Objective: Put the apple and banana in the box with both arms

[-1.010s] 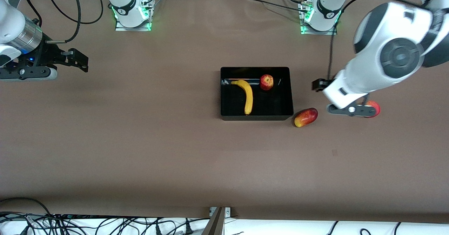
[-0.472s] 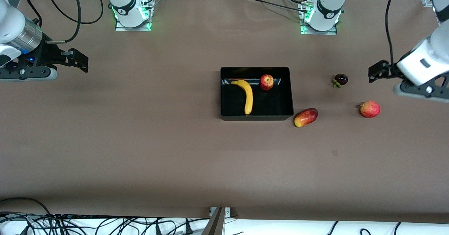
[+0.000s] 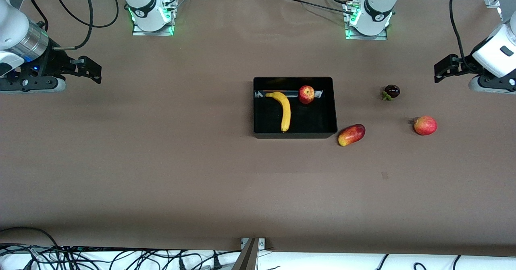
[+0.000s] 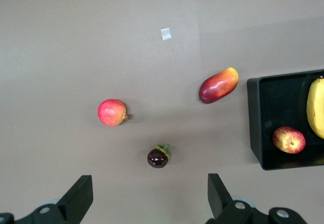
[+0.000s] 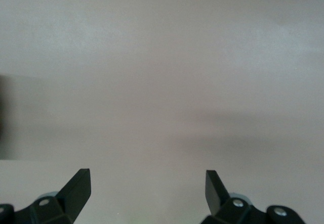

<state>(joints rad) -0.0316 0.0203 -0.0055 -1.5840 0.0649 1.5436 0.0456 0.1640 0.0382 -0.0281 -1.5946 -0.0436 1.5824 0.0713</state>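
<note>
The black box (image 3: 294,79) stands mid-table. The yellow banana (image 3: 284,109) and the red apple (image 3: 306,94) lie inside it, the apple by the wall nearest the robots' bases. My left gripper (image 3: 494,85) is open and empty, up over the table at the left arm's end. In the left wrist view my left gripper (image 4: 149,198) stands over bare table beside a dark fruit, and the box (image 4: 255,128), apple (image 4: 289,139) and banana (image 4: 316,107) show at the edge. My right gripper (image 3: 28,84) is open and empty at the right arm's end and waits; the right wrist view (image 5: 147,191) shows only bare table.
An oblong red-and-yellow fruit (image 3: 351,134) lies on the table just outside the box corner. A round pinkish-red fruit (image 3: 425,125) and a small dark fruit with a green stem (image 3: 392,91) lie toward the left arm's end. Cables run along the table's near edge.
My left arm has swung away from beside the box toward its own end of the table, uncovering the pinkish-red fruit and the dark fruit. The right arm has not moved.
</note>
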